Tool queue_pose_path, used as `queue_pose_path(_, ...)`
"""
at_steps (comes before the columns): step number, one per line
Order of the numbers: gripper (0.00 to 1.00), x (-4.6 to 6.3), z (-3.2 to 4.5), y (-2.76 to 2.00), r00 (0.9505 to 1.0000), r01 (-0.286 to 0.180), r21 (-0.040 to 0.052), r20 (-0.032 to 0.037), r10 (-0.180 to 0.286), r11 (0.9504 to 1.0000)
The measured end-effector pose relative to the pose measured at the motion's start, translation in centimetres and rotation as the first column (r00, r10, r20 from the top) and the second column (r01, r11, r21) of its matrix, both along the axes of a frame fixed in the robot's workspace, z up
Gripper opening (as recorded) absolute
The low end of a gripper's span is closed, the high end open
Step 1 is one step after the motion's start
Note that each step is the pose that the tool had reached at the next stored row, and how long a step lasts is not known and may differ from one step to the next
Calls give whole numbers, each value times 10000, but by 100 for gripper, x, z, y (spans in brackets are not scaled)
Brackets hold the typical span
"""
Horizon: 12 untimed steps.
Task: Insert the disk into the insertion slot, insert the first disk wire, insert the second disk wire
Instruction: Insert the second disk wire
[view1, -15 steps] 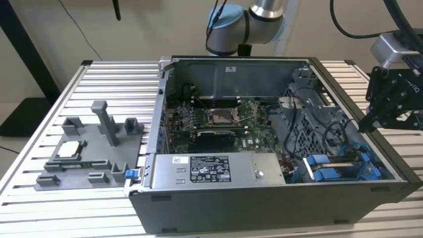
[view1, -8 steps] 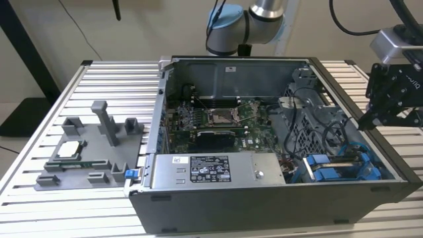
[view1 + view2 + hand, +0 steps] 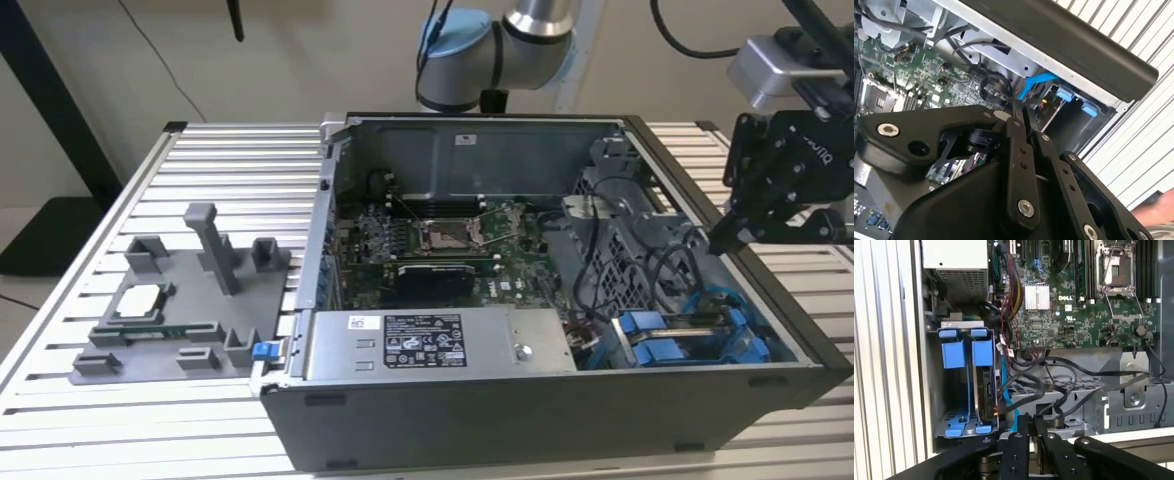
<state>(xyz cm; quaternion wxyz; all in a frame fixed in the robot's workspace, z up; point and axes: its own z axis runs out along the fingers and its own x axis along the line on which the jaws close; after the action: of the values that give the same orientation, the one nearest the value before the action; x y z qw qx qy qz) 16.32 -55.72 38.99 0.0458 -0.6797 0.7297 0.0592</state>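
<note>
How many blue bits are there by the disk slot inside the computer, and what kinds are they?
Big blue tabs: 2
Small blue tabs: 2
Blue cable: 1
Total: 5

Exterior view: your power-supply box point(image 3: 434, 345) sits at six o'clock of the motherboard point(image 3: 514, 250); fixture plate point(image 3: 180, 335) at nine.
</note>
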Motion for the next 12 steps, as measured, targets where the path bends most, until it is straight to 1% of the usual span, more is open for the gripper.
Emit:
queue_pose_path(5,0,-148,42,0,10000,-1,-1,1,1,10000)
queue_pose_path(12,0,-361,80,-2,10000,0,-1,1,0,10000)
